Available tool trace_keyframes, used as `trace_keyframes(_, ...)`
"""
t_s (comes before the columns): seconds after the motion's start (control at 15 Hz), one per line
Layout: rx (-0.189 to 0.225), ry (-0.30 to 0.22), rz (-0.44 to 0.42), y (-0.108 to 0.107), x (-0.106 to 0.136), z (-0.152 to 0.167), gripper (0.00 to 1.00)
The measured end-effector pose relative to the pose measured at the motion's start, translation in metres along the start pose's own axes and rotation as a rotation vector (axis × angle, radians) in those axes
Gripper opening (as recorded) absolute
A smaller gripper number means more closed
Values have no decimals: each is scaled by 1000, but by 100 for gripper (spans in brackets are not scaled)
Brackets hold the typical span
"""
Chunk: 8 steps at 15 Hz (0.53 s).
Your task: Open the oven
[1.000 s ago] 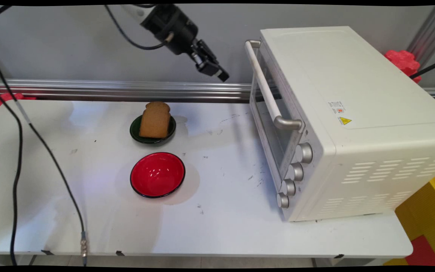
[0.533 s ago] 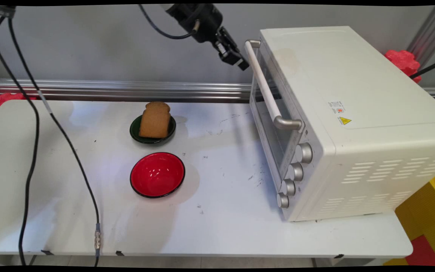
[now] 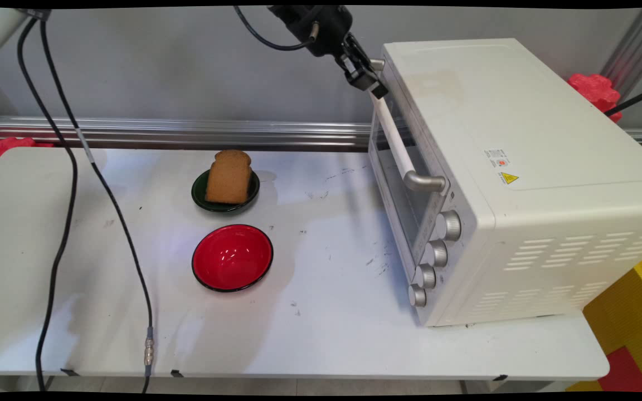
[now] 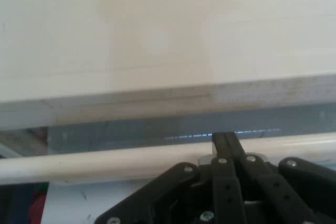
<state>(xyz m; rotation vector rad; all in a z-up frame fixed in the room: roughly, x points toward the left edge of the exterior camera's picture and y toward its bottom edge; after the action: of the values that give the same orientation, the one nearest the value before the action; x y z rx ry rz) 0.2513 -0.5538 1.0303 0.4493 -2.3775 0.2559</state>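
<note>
Oven handle (image 3: 394, 142): on the door of the toaster oven (image 3: 521, 139) at the table's (image 3: 326, 334) right edge. Main view: the gripper (image 3: 375, 89) meets its far end, having swung in from the left over the last second. Hand view: fingers (image 4: 224, 142) pressed together, gripping nothing, against the bar.

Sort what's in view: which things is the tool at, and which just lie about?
At the tool: tool, shut, against the top end of the handle on the oven.
Lying about: bread in the green bowl; red bowl; all on the table.
</note>
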Motion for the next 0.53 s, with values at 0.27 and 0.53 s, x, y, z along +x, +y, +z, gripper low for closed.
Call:
trace_keyframes(0.27, -12, 3, -10, -1, 3, 8, 0)
trace_keyframes(0.53, -25, 7, -22, -2, 1, 18, 0)
